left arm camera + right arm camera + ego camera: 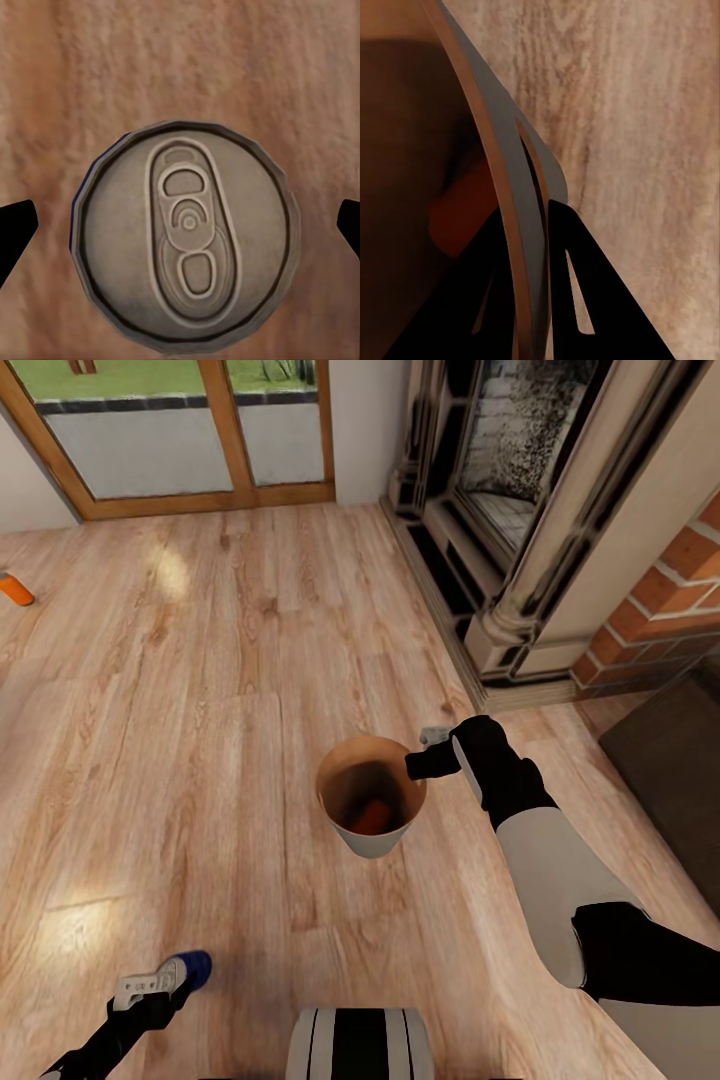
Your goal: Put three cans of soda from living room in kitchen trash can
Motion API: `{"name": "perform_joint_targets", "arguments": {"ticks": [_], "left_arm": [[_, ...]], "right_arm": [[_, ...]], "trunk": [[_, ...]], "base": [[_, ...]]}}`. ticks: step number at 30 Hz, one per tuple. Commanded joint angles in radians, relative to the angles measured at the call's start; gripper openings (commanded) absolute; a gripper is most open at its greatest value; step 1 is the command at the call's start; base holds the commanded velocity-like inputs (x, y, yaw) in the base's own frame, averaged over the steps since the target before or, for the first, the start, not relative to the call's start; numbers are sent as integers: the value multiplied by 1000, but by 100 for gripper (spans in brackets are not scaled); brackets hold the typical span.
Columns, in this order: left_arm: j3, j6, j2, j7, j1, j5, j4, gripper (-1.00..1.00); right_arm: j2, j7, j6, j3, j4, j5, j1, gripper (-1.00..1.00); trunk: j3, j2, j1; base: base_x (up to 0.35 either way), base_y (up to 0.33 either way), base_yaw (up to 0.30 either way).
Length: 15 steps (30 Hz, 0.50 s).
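The grey tash can (pixel 372 843), brown inside, is in the middle of the living room's wood floor in the head view. My right gripper (pixel 420 763) is shut on its near-right rim; the right wrist view shows the rim (pixel 502 172) pinched between the black fingers (pixel 592 300). One orange can of soda (pixel 373 817) lies inside the bin (pixel 465 210). A blue can (pixel 192 966) stands on the floor at the lower left. My left gripper (pixel 160 982) is open right over it, and its silver top (pixel 184 236) sits between the spread fingertips. A second orange can (pixel 14 589) lies at the far left edge.
A brick fireplace with a pale stone surround (pixel 520 560) fills the back right. A dark low cabinet (pixel 670 770) stands at the right edge. Wood-framed glass doors (pixel 180 440) close the back wall. Open floor stretches between the bin and the far orange can.
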Motion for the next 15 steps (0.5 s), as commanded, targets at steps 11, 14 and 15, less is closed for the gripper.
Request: {"name": "perform_joint_targets", "arguments": {"ticks": [11, 14, 15], "left_arm": [[0, 0, 0, 0, 0, 0, 0, 100], [0, -2, 0, 1, 0, 0, 0, -100], [0, -3, 0, 1, 0, 0, 1, -100]], "right_arm": [[0, 6, 5, -1, 0, -27, 0, -100], [0, 6, 5, -1, 0, -25, 0, -100], [0, 6, 5, -1, 0, -24, 0, -100]], "trunk": [[-4, 0, 0], [-4, 0, 0], [-4, 0, 0]], "base": [[0, 0, 0], [0, 0, 0], [0, 0, 0]]}}
